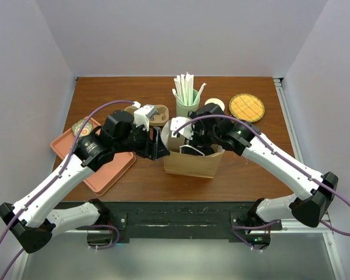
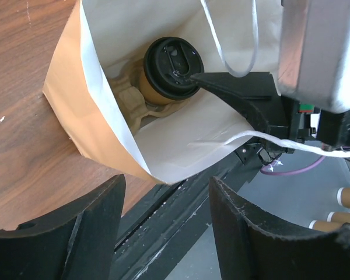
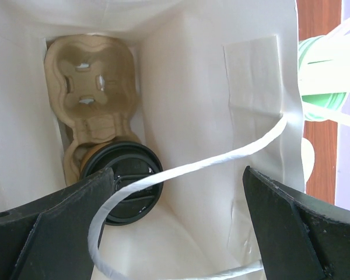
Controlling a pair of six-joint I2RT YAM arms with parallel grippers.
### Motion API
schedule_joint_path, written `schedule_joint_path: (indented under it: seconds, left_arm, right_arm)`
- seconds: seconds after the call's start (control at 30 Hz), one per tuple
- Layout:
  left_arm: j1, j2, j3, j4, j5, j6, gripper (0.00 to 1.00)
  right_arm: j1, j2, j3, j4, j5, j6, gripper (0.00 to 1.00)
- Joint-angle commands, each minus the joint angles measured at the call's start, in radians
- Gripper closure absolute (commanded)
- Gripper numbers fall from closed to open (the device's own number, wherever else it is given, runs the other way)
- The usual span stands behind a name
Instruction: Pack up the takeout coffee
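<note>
Right wrist view looks straight down into the open paper bag [image 3: 186, 76], where the single takeout coffee [image 3: 128, 166] stands upright in the nearer socket of a pulp carrier [image 3: 87, 87], its black lid facing the bag mouth and its long axis running along the bag's height. The carrier shows two sockets, the far one empty. Only the lid and a strip of brown cup wall can be seen; the lower cup sits sunk in the socket, and a white string handle [image 3: 233, 154] crosses the lid. The right gripper [image 3: 175, 233] hangs in the bag mouth above the cup, fingers spread wide, nothing clamped between them. The left gripper [image 2: 166, 233] sits just outside the bag's edge, fingers apart and empty. From above, the right arm hides the coffee entirely. Behind the bag on the table [image 1: 251, 169] stand one green cup [image 1: 186, 108] of straws [image 1: 185, 87] and one woven mat [image 1: 246, 107]; one orange tray [image 1: 105, 169] lies to the left, partly under the left arm.
</note>
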Motion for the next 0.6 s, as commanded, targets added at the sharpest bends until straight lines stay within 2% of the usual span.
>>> schedule_joint_path:
  seconds: [0.0,0.57]
  left_arm:
    - [-0.002,-0.003,0.041,0.007,-0.016,0.028,0.36]
    - [-0.002,0.008,0.098,0.022,-0.034,0.016,0.34]
  right_arm:
    - [-0.009,-0.017,0.044,0.013,-0.003,0.017,0.04]
    - [-0.024,-0.041,0.075,0.007,0.023,0.007,0.04]
